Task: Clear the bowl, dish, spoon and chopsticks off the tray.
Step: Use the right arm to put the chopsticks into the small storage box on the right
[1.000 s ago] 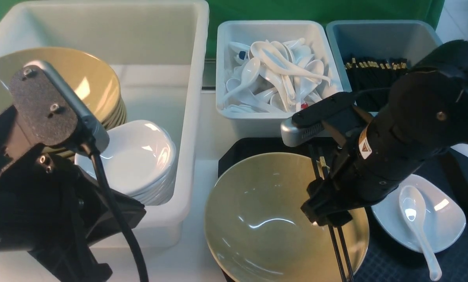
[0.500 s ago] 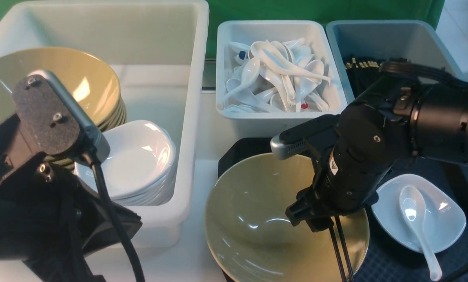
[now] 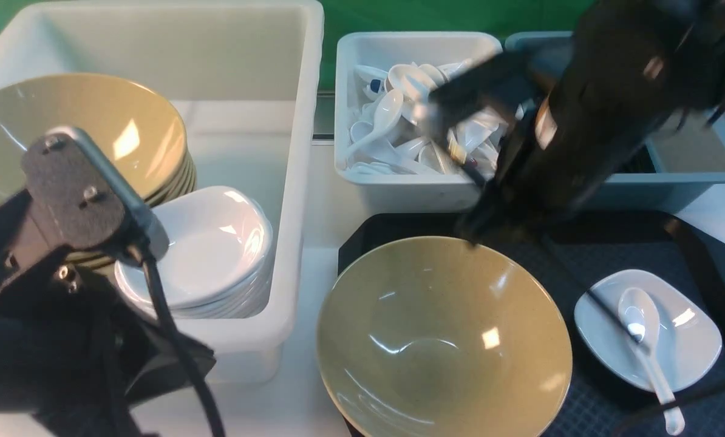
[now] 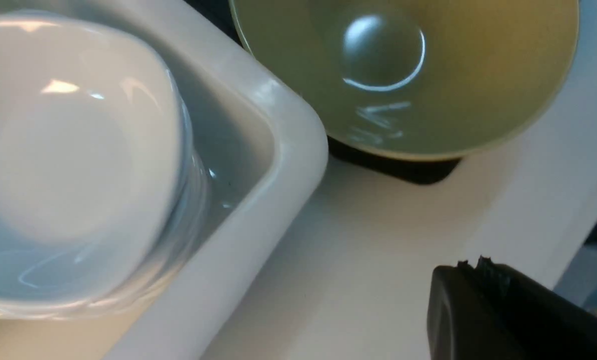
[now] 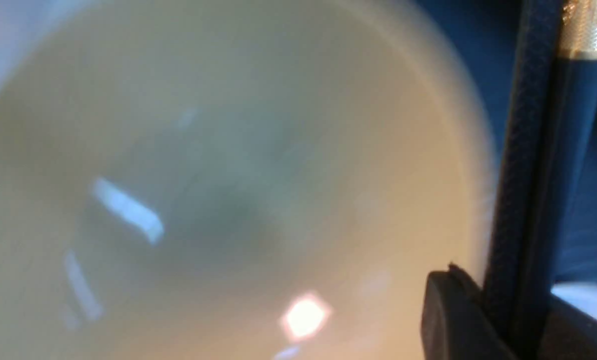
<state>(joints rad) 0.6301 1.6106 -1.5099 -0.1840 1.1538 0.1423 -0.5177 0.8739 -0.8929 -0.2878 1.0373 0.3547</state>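
On the tray (image 3: 617,255) I count one bowl (image 3: 444,340), one dish (image 3: 690,340) and one spoon (image 3: 639,315). The two chopsticks (image 5: 521,165) are up in the air with me. The bowl sits at the tray's left end, its rim hanging out past the tray's edge. The dish lies on the right part of the tray, near the bowl but apart from it. The spoon rests in the dish, scoop up, with its handle poking out over the near rim. My right gripper (image 3: 490,221), blurred, hangs above the far side of the tray in front of the white bin of spoons (image 3: 399,182). It is closed nearly all the way on the chopsticks, which lie side by side against my finger (image 5: 453,310), one showing its gold band. They slant down from it over the tray toward the dish. My left gripper (image 4: 473,262) is fully closed with nothing in it, above the bare table beside the white tub (image 3: 302,182). That tub holds one stack of bowls (image 3: 65,133) and one stack of dishes (image 3: 204,243); how many are in each I cannot tell. One blue-grey bin (image 3: 672,182) stands to the right of the spoon bin.
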